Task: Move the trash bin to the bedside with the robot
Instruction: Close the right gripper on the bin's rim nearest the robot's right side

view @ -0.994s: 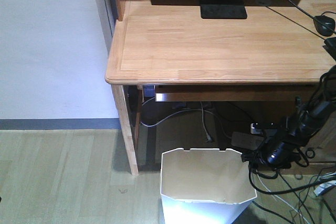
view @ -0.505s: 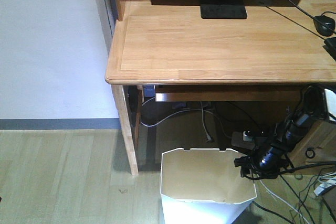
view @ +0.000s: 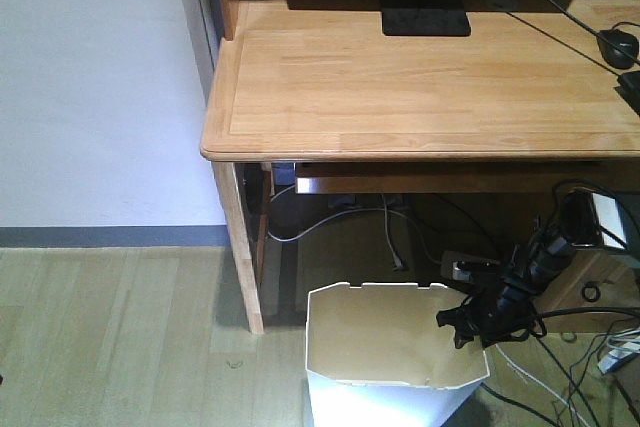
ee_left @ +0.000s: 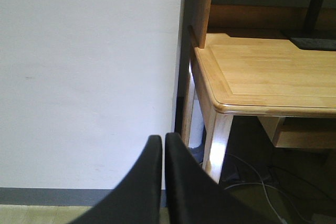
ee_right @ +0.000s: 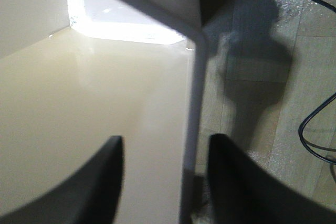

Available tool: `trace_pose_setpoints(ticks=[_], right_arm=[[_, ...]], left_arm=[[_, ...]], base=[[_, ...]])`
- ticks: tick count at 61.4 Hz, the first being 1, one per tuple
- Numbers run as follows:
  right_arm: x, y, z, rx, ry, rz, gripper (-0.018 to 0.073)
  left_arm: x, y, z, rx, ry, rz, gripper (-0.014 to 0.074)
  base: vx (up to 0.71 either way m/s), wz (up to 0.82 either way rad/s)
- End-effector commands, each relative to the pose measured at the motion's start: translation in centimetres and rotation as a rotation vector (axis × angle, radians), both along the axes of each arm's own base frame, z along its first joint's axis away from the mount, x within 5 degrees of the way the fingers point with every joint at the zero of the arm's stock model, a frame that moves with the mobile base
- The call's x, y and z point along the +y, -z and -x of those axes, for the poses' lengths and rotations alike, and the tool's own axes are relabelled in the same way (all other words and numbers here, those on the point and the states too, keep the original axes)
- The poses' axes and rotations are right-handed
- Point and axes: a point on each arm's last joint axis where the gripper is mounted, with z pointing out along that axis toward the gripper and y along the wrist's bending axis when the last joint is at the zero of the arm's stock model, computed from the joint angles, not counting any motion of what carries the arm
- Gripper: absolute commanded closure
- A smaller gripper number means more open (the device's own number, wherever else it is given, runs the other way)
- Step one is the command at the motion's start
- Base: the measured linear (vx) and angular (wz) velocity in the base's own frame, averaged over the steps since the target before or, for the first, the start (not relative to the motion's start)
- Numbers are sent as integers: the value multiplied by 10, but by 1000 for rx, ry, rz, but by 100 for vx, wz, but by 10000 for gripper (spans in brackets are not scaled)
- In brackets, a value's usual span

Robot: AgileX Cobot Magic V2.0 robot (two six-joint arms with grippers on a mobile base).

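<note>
R fingers (ee_right: pixel 100 182) apart, straddling trash bin (view: pixel 350 402) rim, L fingers (ee_left: pixel 149 182) pressed together, facing white wall (ee_left: pixel 79 77) beside desk (ee_left: pixel 262 77)

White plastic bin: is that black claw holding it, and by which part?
Nothing held yet: the right gripper is open, fingers straddling the rim of the white plastic trash bin.

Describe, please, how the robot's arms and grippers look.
The right arm is thin and black, with black cables looping around it. The right gripper has two black jaws with rounded tips; the left gripper has slim, tapered black jaws.
</note>
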Motion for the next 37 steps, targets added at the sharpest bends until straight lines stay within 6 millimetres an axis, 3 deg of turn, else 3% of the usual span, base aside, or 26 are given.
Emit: trace_pose_setpoints(ticks=[1, 3, 18, 28, 37], right_arm=[[-3, -23, -23, -50, 2, -16, 504], [-2, -23, -23, -47, 6, -22, 573], [4, -33, -23, -64, -32, -125, 568], [-3, -59, -22, -161, 68, -203, 568], [-5, -82, -13, -241, 30, -275, 566]], left_arm=[[0, 0, -1, -61, -4, 10, 602], [0, 0, -1, -61, -4, 10, 602], [0, 0, -1, -61, -4, 10, 602], [0, 0, -1, -61, -4, 10, 602], [0, 0, -1, -61, -4, 10, 602]], base=[[0, 0], [0, 0], [0, 0], [0, 0], [0, 0]])
